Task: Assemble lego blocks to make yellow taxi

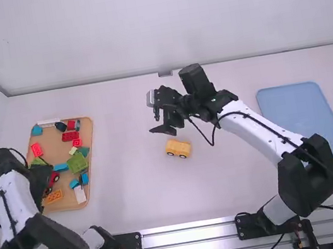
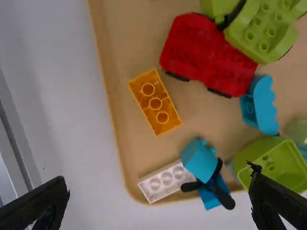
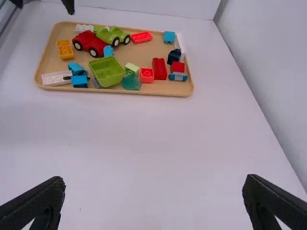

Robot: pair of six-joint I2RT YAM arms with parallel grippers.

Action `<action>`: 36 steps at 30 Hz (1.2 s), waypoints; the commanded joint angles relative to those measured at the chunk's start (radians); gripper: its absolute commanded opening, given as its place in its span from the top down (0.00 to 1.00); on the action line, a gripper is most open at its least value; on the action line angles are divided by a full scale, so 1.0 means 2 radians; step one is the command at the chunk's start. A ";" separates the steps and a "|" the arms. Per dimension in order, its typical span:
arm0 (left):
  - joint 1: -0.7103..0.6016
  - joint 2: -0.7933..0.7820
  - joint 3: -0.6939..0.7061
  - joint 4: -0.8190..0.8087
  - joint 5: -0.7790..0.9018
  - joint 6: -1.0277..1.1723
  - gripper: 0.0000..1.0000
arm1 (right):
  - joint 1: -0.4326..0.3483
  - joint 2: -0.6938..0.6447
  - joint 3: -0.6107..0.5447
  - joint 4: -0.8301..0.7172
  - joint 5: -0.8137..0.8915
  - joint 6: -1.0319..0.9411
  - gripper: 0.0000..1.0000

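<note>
The right gripper stands open above the middle of the table, up and left of the yellow car base, which rests wheeled on the bare tabletop. Over the left part of the parts tray is the left gripper, partly hidden by its own arm. In the left wrist view the left gripper is wide open with nothing between its fingers, and the yellow-orange brick lies in the tray. The same brick shows at the tray's end in the right wrist view, where the right gripper has nothing between its fingers.
The wooden tray holds several loose blocks. Close to the orange brick are a red car base, a white brick and a blue piece with a black propeller. A flat blue tray lies on the right.
</note>
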 commanded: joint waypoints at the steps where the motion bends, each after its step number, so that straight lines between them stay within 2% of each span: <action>1: -0.010 0.023 0.016 -0.003 -0.029 -0.018 0.01 | 0.003 0.003 0.013 -0.003 -0.002 -0.001 0.01; 3: -0.012 0.044 0.014 0.007 -0.051 -0.047 0.01 | 0.006 0.003 0.013 -0.005 -0.002 0.000 0.01; 10: -0.003 0.125 0.024 0.013 -0.038 -0.019 0.00 | 0.008 0.003 0.013 -0.007 -0.002 0.001 0.02; 12: -0.009 0.149 0.026 0.024 -0.036 -0.019 0.03 | 0.009 0.003 0.012 -0.007 -0.002 0.000 0.01; 17: -0.010 0.163 0.022 0.040 -0.038 -0.051 0.03 | 0.009 0.003 0.010 -0.012 -0.002 -0.001 0.01; 25: -0.010 0.162 -0.030 0.113 -0.032 -0.060 0.05 | 0.009 0.004 0.010 -0.019 -0.002 -0.011 0.02; 28: -0.010 0.162 -0.048 0.136 -0.031 -0.064 0.12 | 0.009 0.004 0.010 -0.020 -0.002 -0.011 0.01; 31: -0.010 0.162 -0.049 0.142 -0.032 -0.064 0.15 | 0.009 0.004 0.010 -0.024 0.000 -0.011 0.02; 36: -0.013 0.162 -0.060 0.165 -0.032 -0.080 0.27 | 0.009 0.004 0.010 -0.026 0.002 -0.011 0.02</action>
